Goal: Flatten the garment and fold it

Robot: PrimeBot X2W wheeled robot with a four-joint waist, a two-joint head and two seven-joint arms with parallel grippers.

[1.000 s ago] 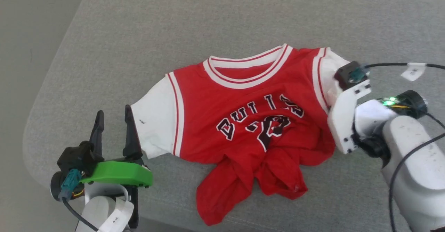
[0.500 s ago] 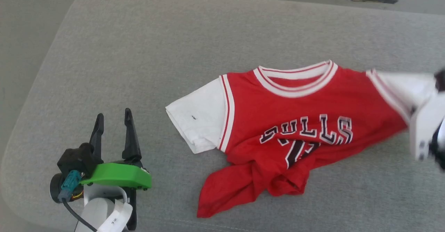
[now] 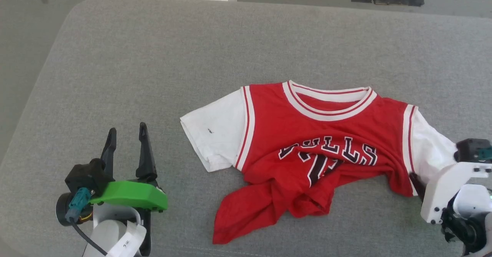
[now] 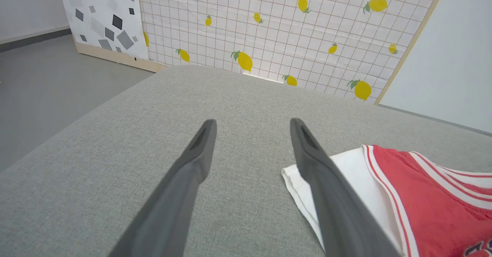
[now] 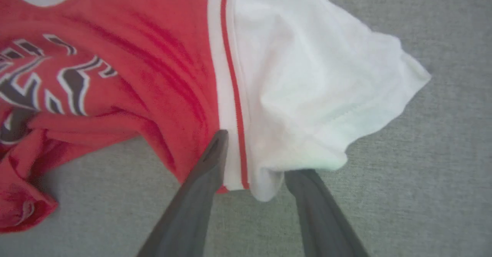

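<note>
Three vantage points over one grey cushion.
From the head: looks forward and down from high up, taking in the whole red jersey, with the left gripper at lower left and the right gripper at the right edge. From the left wrist: sits low and near the cushion, faces along the fingers toward a lemon-print panel, and shares the left sleeve with the head view. From the right wrist: looks steeply down from very close, sharing the right sleeve and chest lettering.
</note>
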